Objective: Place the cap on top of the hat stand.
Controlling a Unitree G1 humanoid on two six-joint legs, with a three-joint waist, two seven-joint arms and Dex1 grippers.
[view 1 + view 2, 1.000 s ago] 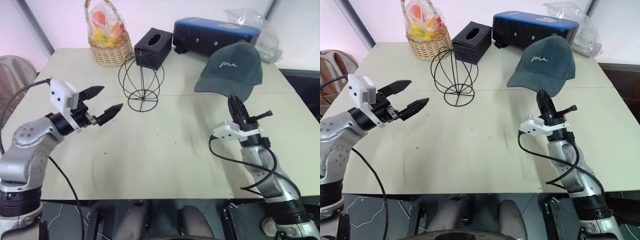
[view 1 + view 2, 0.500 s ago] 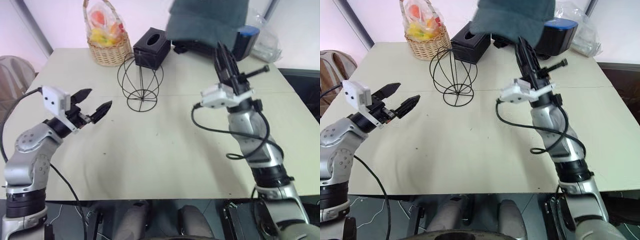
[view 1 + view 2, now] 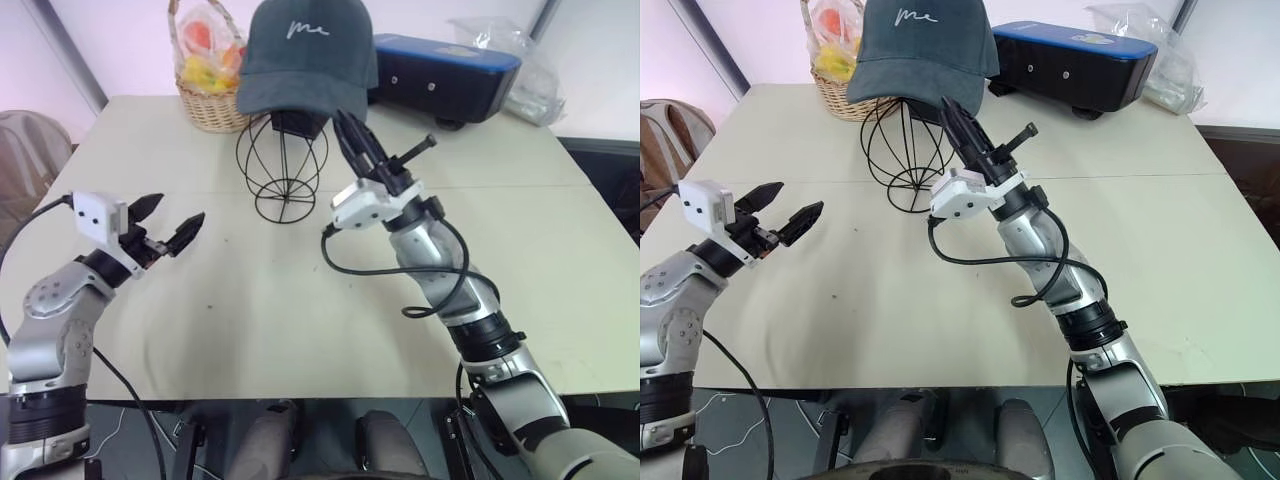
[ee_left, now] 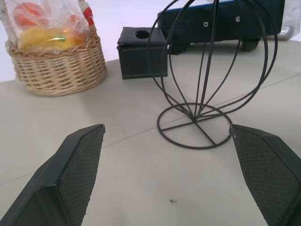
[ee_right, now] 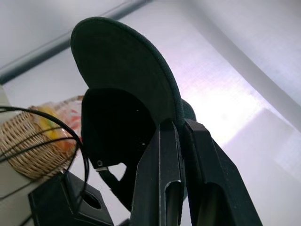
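Observation:
The dark teal-grey cap (image 3: 305, 55) with white script hangs just above the top of the black wire hat stand (image 3: 283, 165), tilted, its brim toward me. My right gripper (image 3: 345, 122) is shut on the brim's edge and points up and left; from the right wrist the fingers (image 5: 162, 155) pinch the brim (image 5: 127, 66) from below, with the stand's wire (image 5: 70, 141) beside them. My left gripper (image 3: 170, 225) stands open over the table, left of the stand, holding nothing. Between its pads (image 4: 77, 160) the left wrist view shows the hat stand (image 4: 207, 84).
At the table's far edge stand a wicker basket (image 3: 215, 100) of bagged fruit and a black tissue box (image 3: 298, 122) behind the stand. A black and blue case (image 3: 445, 72) and a clear plastic bag (image 3: 520, 60) lie at the back right.
My right arm has swung left and up, carrying the cap from the right side of the table to just over the hat stand. My left gripper drifted left and slightly down, still open.

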